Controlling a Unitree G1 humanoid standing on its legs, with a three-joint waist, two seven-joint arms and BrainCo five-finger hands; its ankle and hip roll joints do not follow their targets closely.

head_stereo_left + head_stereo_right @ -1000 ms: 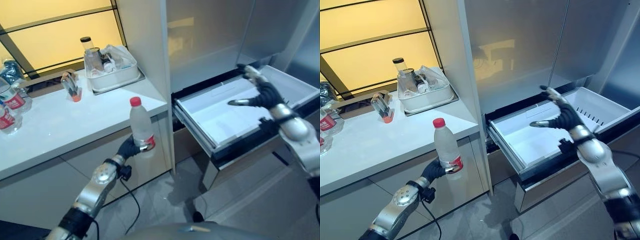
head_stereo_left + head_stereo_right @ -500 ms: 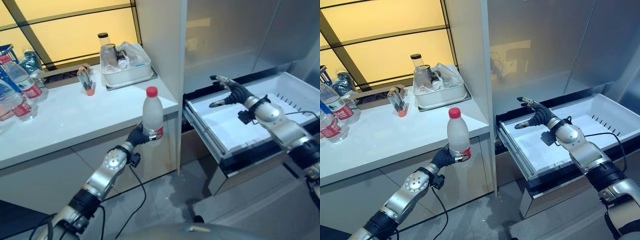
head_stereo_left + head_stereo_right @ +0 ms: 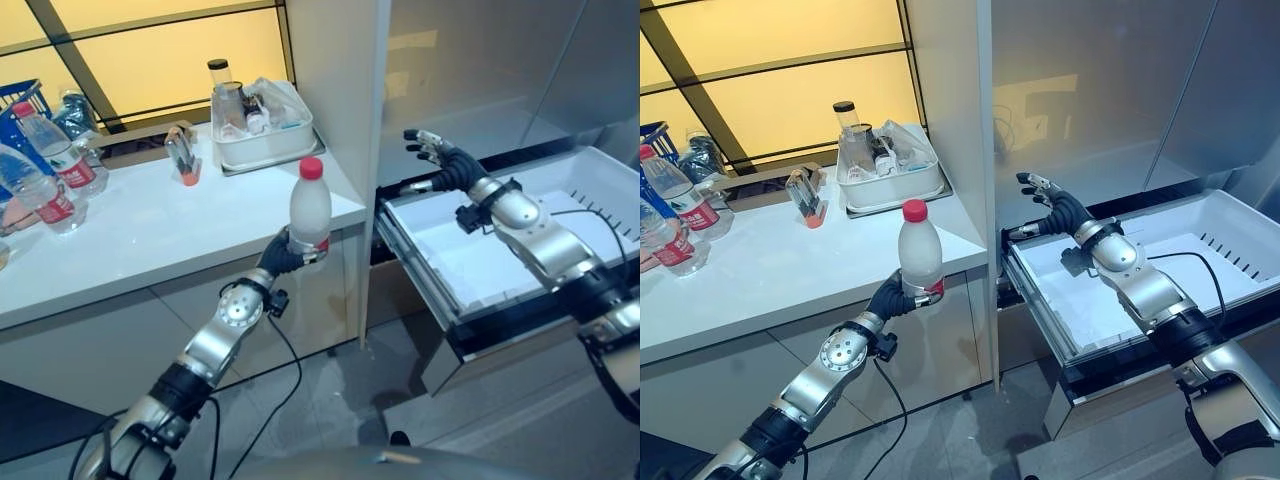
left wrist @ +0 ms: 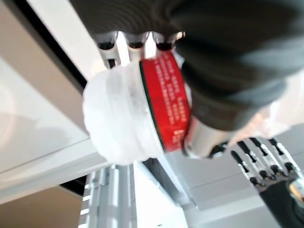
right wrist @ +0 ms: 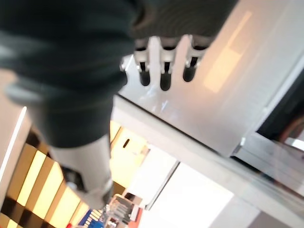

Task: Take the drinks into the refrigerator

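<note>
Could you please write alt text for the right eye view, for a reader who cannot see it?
The left hand holds a red-capped bottle upright in front of the white counter, while the open right hand hovers over the back left corner of the pulled-out refrigerator drawer. More bottles stand at the counter's left end.

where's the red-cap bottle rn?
Red-cap bottle is upright in the left robot hand, at the white counter's front edge, left of the open fridge drawer.

The bottle (image 3: 919,253) is cloudy white, ribbed plastic with a glossy red label and a red plastic cap. The counter (image 3: 770,275) is smooth, glossy white. The open drawer (image 3: 1160,270) is white plastic, and the refrigerator (image 3: 1090,90) front is brushed, softly reflective metal.
</note>
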